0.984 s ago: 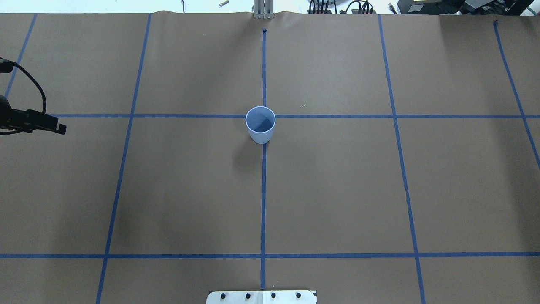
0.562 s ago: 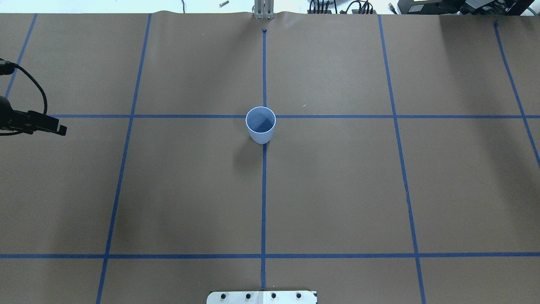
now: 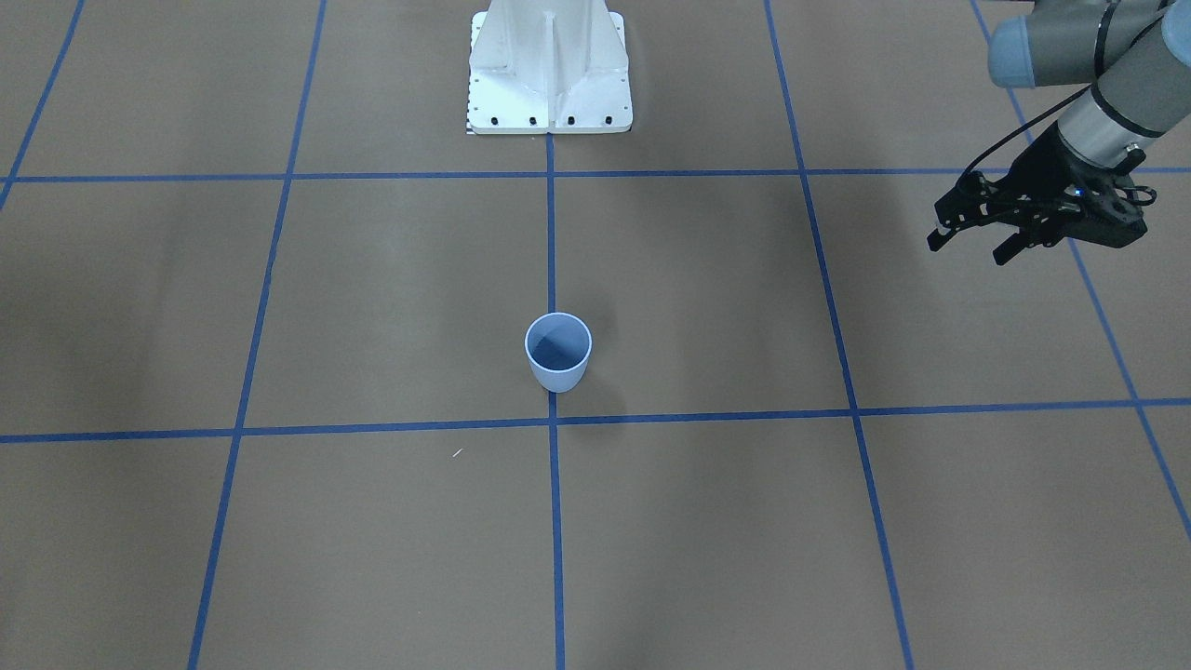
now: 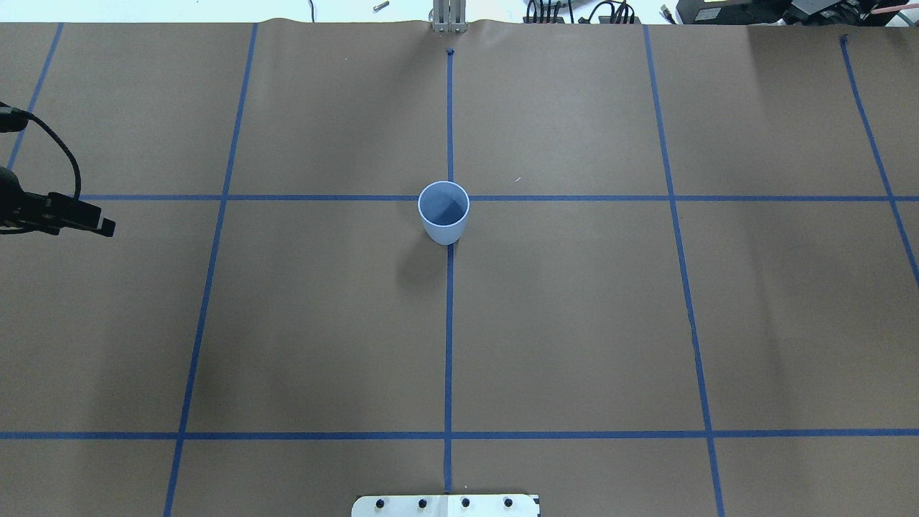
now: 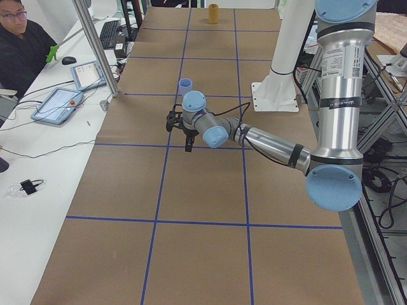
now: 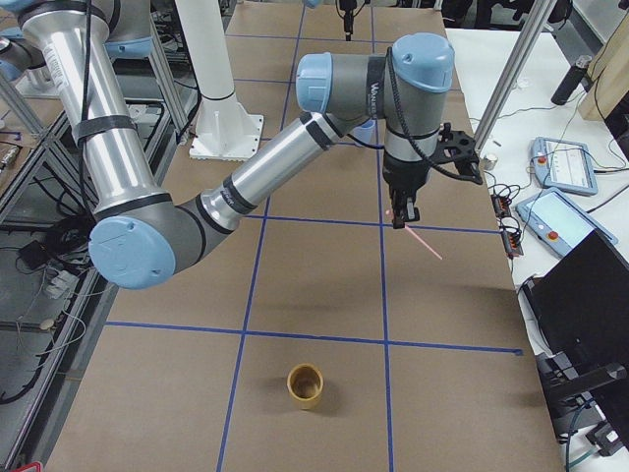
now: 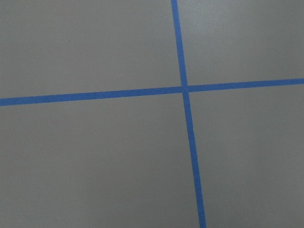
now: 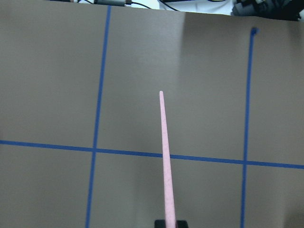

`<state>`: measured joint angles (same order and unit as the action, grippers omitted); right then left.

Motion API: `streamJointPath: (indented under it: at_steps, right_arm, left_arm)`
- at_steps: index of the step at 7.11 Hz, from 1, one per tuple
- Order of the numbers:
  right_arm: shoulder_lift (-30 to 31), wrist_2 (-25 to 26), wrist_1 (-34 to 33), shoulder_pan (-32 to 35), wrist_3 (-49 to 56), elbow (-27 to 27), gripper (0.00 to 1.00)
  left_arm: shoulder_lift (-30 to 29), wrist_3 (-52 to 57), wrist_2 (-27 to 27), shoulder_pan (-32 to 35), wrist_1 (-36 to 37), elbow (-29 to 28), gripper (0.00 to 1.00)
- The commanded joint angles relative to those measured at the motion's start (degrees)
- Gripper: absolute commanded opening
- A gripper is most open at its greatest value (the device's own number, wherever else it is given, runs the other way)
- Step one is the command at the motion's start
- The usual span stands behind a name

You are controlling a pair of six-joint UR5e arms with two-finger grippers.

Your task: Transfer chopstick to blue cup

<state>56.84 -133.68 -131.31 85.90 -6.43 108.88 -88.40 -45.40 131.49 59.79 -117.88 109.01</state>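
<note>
The blue cup (image 4: 444,215) stands upright and empty at the table's centre, on the crossing of the tape lines; it also shows in the front view (image 3: 557,358) and the left view (image 5: 185,85). The pink chopstick (image 8: 165,156) juts forward from my right gripper (image 8: 170,223), which is shut on its end and holds it in the air. In the right view that gripper (image 6: 401,218) hangs over the table's right part, far from the cup, with the chopstick (image 6: 421,241) pointing down and outward. My left gripper (image 3: 968,248) is open and empty, hovering at the left side (image 4: 106,227).
A yellow-brown cup (image 6: 305,385) stands at the table's far right end, also seen in the left view (image 5: 213,13). The white robot base (image 3: 549,84) is at the near edge. An operator (image 5: 19,44) sits by tablets at the far side.
My left gripper has drifted slightly toward the robot's side in the overhead view. The cup has not moved.
</note>
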Motion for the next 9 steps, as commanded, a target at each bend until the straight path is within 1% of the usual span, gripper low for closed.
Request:
streamJointPath:
  at_steps: [1,2,3,4,5,6,7,9]
  right_arm:
    - [-7.3,0.0,5.2,-12.1,-18.9,-0.6,0.00]
    - [-9.5,0.0,11.4,-17.9,-31.3,-1.1,0.00]
    - [-13.6,0.1,15.2,-22.6,-40.6,-3.0,0.00]
    - [-16.5,0.2,15.2,-25.7,-45.9,-3.0,0.00]
    - [-18.0,0.3,15.5,-29.0,-49.4,-3.2,0.00]
    - [-19.2,0.4,19.0,-31.6,-52.9,-5.9,0.00]
    - [-20.4,1.7,19.9,-34.3,-55.6,-7.4,0.00]
    - [-20.9,3.1,20.0,-37.7,-56.3,-7.2,0.00]
  left_arm:
    - [0.1,0.1,0.1,0.1,-0.1,-0.1,0.98]
    - [0.2,0.2,0.1,0.2,-0.1,-0.1,0.98]
    - [0.1,0.6,-0.1,0.2,-0.2,-1.1,0.98]
    - [0.1,0.8,-0.2,0.2,-0.2,-1.6,0.98]
    - [0.2,0.8,-0.2,0.2,-0.6,-2.0,0.98]
    - [0.1,0.8,-0.3,0.2,-0.7,-2.4,0.98]
    - [0.1,0.8,-0.2,0.2,-1.1,-2.5,0.98]
    - [0.1,0.9,-0.3,0.2,-1.1,-3.0,0.98]
